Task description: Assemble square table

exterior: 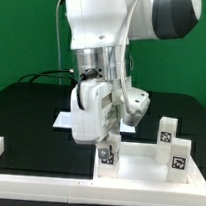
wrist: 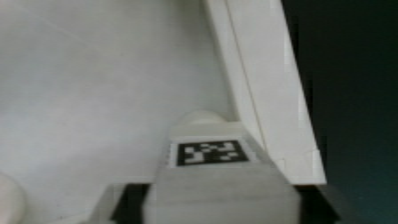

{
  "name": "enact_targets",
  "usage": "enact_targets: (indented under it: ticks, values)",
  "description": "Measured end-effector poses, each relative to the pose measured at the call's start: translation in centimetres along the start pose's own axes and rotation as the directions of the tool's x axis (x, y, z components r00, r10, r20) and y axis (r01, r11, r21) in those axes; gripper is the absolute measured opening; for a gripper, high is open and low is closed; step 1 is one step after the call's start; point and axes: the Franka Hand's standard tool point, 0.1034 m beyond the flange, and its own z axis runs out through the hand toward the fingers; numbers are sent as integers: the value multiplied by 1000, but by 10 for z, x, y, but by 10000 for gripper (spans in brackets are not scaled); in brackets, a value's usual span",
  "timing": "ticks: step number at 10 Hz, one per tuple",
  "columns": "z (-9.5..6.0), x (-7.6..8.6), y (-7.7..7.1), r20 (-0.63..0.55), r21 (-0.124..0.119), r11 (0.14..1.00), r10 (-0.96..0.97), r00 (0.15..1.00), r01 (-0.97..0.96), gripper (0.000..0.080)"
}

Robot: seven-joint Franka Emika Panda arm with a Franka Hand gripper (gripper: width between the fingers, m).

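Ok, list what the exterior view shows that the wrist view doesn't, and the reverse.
Exterior only: the arm, two legs standing at that view's right, the border rails, and the marker board behind the gripper.
Wrist only: a close look at the held leg's tag and the top's raised rim.
Both: the gripper shut on a leg, over the white top.

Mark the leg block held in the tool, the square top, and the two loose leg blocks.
Held leg block (exterior: 107, 154), exterior view, its tagged face.
Square top (exterior: 146, 173), exterior view, its flat white surface.
Nearer loose leg block (exterior: 175, 155), exterior view, its tagged face.
Farther loose leg block (exterior: 166, 129), exterior view, its tagged face.
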Motion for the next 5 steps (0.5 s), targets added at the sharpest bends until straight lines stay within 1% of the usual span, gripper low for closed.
enact_targets:
  ticks: [1,2,3,4,5]
  values:
    - [1,-2,1,-13,-5,996,-88,996,88,454]
    - [4,-12,6,-39,-25,968,-252,967,252,601]
    - [4,-13,6,-35,-34,897,-442,896,441,635]
    - [4,-14,6,-28,-38,821,-571,821,570,635]
    - [4,-13,6,-26,-40,786,-617,786,616,647]
